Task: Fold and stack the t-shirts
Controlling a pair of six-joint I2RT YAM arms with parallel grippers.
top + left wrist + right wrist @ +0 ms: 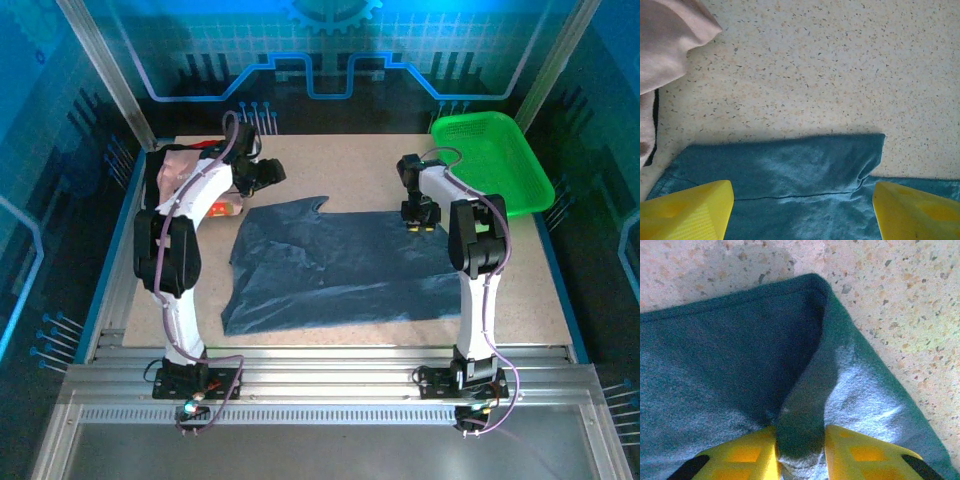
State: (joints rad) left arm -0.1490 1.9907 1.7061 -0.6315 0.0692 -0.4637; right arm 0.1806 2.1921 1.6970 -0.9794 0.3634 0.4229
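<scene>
Yellow pads [740, 457] of the right gripper [801, 455] are closing around a raised fold of one dark slate-blue short-sleeved cloth t-shirt [715, 365]. The ridge runs up between them toward a rounded corner of the cloth in the upper middle of the right wrist view. Beyond that corner lies the speckled beige tabletop [900, 295].

The left gripper [802, 215] has its two yellow fingers [685, 212] spread wide, one in each lower corner of the left wrist view. Between them is the blue shirt's sleeve, its hem ending right of centre. I cannot tell whether the fingers touch the cloth.

One pale pink cloth t-shirt [665, 45] is bunched in the upper left of that view. A narrow black edge [656, 112] shows beside it, too little to identify.

From above, the blue shirt is spread, wrinkled, across the middle of the table between the two white arms. The right gripper is at its upper right edge, the left gripper just past its upper left. The pink shirt lies in the upper left behind the left arm [190, 200]. An orange-red patch [225, 208] near it is too small to read. One bright green plastic mesh basket [490, 160] sits at the upper right, well apart from the pink shirt.
</scene>
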